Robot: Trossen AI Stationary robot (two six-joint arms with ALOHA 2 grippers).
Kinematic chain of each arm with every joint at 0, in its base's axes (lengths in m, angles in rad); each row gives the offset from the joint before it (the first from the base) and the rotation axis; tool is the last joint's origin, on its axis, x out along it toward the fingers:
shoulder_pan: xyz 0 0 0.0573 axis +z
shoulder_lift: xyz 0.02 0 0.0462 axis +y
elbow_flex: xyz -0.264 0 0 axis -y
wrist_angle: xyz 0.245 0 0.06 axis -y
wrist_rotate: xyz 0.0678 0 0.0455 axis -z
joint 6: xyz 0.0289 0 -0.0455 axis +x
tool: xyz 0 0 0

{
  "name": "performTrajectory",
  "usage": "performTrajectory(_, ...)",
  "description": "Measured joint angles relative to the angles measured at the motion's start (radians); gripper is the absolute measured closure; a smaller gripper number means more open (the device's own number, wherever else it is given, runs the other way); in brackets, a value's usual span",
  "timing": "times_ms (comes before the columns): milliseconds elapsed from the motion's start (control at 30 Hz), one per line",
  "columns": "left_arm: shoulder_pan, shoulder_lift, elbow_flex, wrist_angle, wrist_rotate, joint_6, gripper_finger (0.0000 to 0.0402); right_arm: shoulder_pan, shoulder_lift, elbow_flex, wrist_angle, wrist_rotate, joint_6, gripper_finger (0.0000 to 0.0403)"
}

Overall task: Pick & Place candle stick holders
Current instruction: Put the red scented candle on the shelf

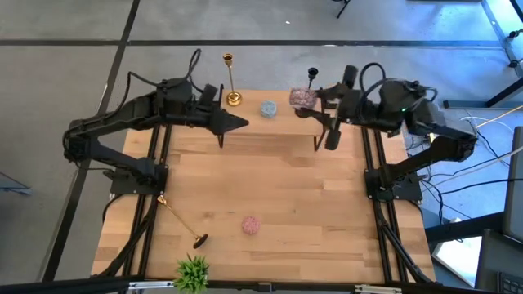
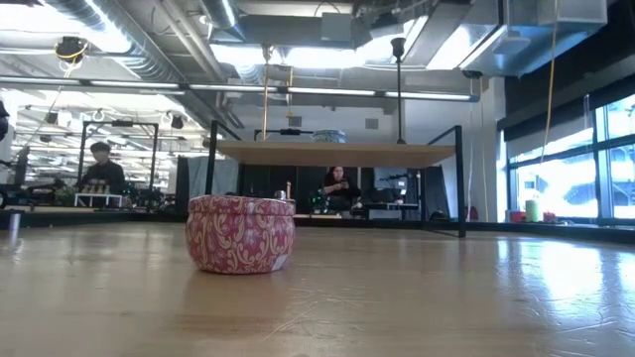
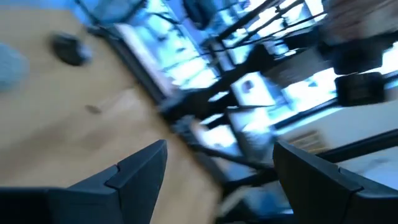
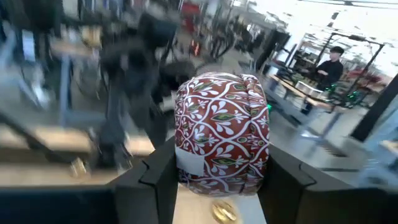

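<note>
Right gripper [image 1: 304, 100] clamping patterned tin [image 1: 303, 98], table's far edge [image 1: 261, 92]

grey floor [image 1: 65, 33], exposed ceiling ducts [image 2: 149, 45], bright windows [image 2: 571, 174]

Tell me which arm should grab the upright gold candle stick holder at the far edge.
Left, probably. The left gripper hangs with jaws open and empty right beside the gold candle stick holder; the right gripper already grips a patterned tin.

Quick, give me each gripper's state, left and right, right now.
Left gripper: jaws open, holding nothing.
Right gripper: jaws closed on the patterned tin.
</note>
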Motion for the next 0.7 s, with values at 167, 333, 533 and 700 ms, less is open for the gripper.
performTrajectory(167,0.000,0.052,0.000,0.176,0.106,-0.237,0.0112,0.016,0.000,0.032,-0.170,0.018,-0.146,0.0236)
performTrajectory(333,0.010,0.115,0.000,0.365,0.244,-0.443,0.0112,0.078,0.027,0.031,-0.231,0.161,-0.311,0.0236)
performTrajectory(533,0.032,0.184,0.000,0.641,0.320,-0.652,0.0112,0.182,0.071,0.031,-0.250,0.376,-0.522,0.0236)
performTrajectory(700,0.036,0.229,0.000,0.678,0.341,-0.736,0.0112,0.236,0.113,0.031,-0.269,0.440,-0.562,0.0236)
